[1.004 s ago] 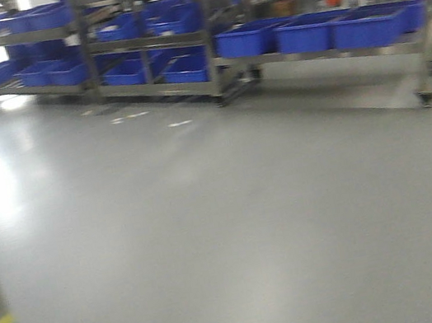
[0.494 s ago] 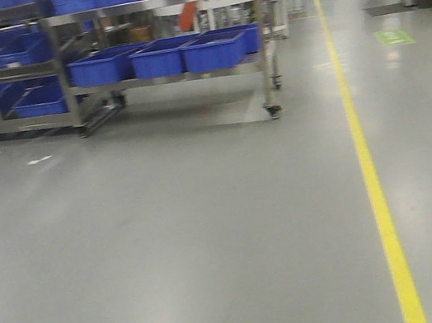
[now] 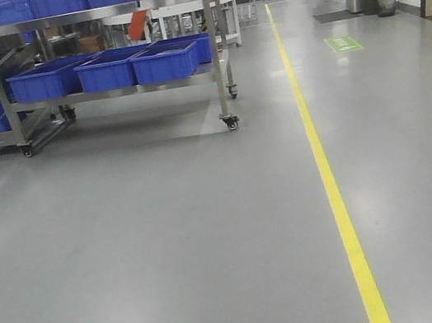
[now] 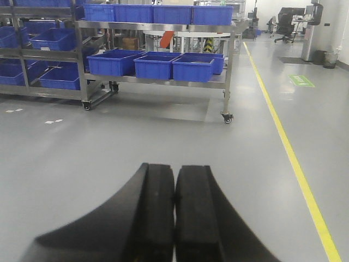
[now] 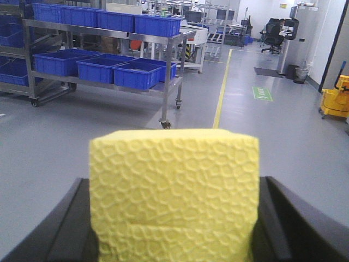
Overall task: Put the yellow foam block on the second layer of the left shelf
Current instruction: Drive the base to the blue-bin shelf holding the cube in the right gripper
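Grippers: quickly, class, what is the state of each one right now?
Left gripper: shut, holding nothing.
Right gripper: shut on the yellow foam block.

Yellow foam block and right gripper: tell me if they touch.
Touching. The right wrist view shows the yellow foam block wedged between the right gripper's black fingers, both sides meeting it with no gap.

Left jaws: closed. The two black pads (image 4: 155, 213) meet face to face along their whole visible length, with only a thin seam between them. The jaws point forward, roughly level.

Right jaws: clamped on the block (image 5: 174, 191). One black finger (image 5: 297, 224) flanks each side face. The block fills the gap between the jaws and stands above both fingers. These jaws also point forward.
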